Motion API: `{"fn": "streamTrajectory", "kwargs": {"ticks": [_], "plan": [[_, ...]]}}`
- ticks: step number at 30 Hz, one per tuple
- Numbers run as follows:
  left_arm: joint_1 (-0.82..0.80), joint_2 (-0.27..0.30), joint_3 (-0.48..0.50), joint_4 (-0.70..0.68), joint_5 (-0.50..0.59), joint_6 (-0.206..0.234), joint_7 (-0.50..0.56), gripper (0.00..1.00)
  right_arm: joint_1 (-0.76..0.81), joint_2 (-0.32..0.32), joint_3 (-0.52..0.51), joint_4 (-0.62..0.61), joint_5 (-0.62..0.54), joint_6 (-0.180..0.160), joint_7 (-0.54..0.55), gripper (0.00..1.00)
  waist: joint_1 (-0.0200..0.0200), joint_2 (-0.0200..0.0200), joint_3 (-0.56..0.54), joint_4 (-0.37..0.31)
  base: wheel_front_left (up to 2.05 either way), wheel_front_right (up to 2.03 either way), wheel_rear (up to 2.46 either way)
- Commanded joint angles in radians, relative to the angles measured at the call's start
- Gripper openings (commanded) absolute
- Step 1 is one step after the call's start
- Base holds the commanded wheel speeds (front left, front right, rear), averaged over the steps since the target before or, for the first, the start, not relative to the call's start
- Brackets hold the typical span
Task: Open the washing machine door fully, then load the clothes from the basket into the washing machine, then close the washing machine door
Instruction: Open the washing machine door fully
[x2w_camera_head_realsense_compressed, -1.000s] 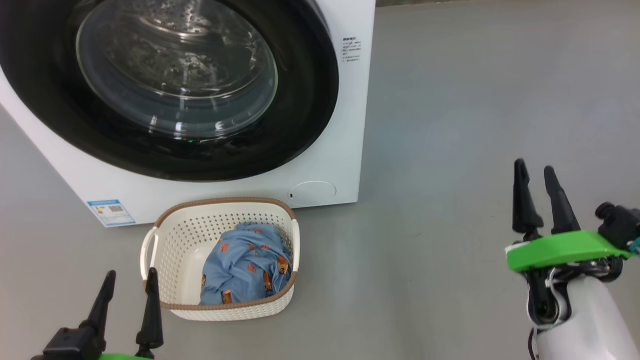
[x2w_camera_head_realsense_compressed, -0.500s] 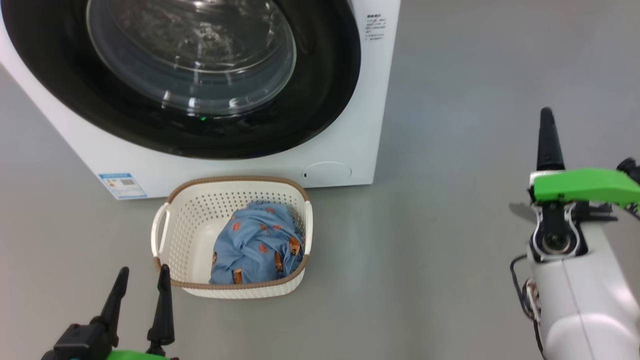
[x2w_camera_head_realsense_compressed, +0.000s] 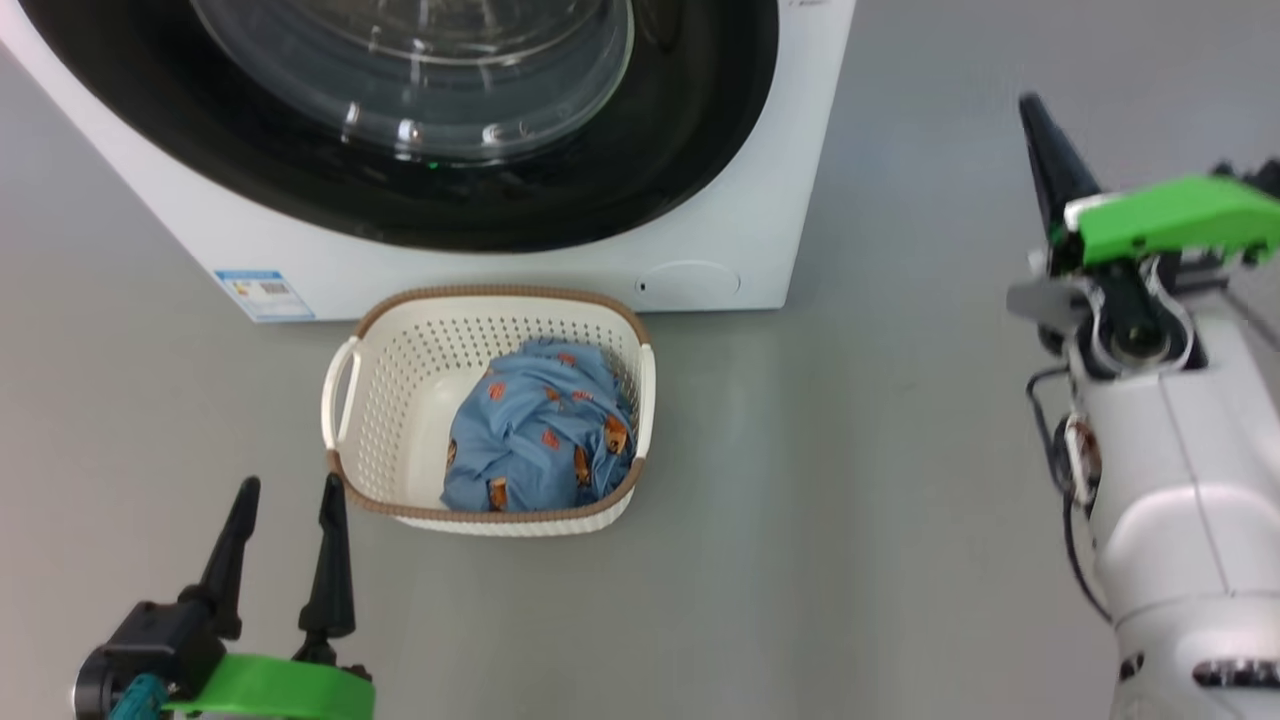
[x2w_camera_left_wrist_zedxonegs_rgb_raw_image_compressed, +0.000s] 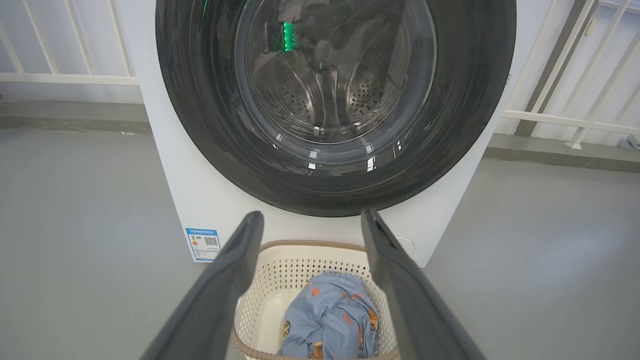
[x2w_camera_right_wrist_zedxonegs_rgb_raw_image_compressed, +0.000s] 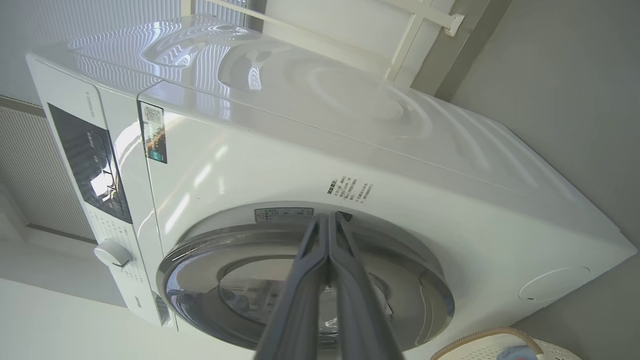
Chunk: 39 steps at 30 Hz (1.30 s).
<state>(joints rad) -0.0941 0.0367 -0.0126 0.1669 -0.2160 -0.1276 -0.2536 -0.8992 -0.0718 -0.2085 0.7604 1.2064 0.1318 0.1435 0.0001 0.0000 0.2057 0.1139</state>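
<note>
- Left hand (x2w_camera_head_realsense_compressed: 289, 483) at 7 o'clock of the head view: fingers spread wide, holding nothing, hovering above the floor (x2w_camera_head_realsense_compressed: 850, 450) just short of the basket (x2w_camera_head_realsense_compressed: 420, 350).
- Basket at centre, touching or nearly touching the foot of the washing machine (x2w_camera_head_realsense_compressed: 720, 230); the clothes (x2w_camera_head_realsense_compressed: 540, 440) heaped inside toward its 4 o'clock corner.
- Clothes likely soft, light and limp: best pinched at a raised fold on top of the heap, deep enough not to slip out.
- Washing machine door (x2w_camera_head_realsense_compressed: 560, 200) at 12 o'clock, slightly ajar, its rim standing off the front. Probably rigid and heavy on its hinge, glossy and slippery on the face, so better hooked at the rim than squeezed.
- Right hand (x2w_camera_head_realsense_compressed: 1032, 105) at 2 o'clock: fingers pressed together, gripping nothing, pointing in its wrist view toward the door's upper rim, well apart from it.
</note>
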Motion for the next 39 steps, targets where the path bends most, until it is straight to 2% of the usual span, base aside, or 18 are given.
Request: {"fn": "streamTrajectory", "kwargs": {"ticks": [1, 11, 16, 24, 39], "plan": [[-0.036, 0.015, 0.022, -0.032, -0.006, -0.003, -0.008, 1.00, -0.062, -0.003, 0.006, -0.016, 0.013, -0.001, 0.020, 0.00, -0.0001, 0.0000, 0.034, 0.020, 0.00, 0.00, 0.00], [-0.087, 0.014, -0.014, -0.057, -0.029, -0.003, -0.008, 1.00, -0.250, -0.036, -0.007, 0.038, 0.046, -0.001, 0.239, 0.00, -0.0001, 0.0000, 0.119, 0.061, 0.00, 0.00, 0.00], [-0.105, 0.014, -0.032, -0.058, -0.046, -0.003, -0.008, 1.00, -0.306, -0.041, -0.014, 0.062, 0.045, -0.001, 0.297, 0.00, -0.0001, 0.0000, 0.141, 0.079, 0.00, 0.00, 0.00], [-0.129, 0.014, -0.076, -0.089, -0.082, -0.003, -0.008, 1.00, -0.407, -0.045, -0.030, 0.117, 0.008, -0.001, 0.325, 0.00, -0.0001, 0.0000, 0.181, 0.122, 0.00, 0.00, 0.00], [-0.163, 0.014, -0.121, -0.106, -0.131, -0.003, -0.008, 1.00, -0.565, -0.044, -0.064, 0.196, -0.082, -0.001, 0.307, 0.00, -0.0001, 0.0000, 0.268, 0.171, 0.00, 0.00, 0.00]]}}
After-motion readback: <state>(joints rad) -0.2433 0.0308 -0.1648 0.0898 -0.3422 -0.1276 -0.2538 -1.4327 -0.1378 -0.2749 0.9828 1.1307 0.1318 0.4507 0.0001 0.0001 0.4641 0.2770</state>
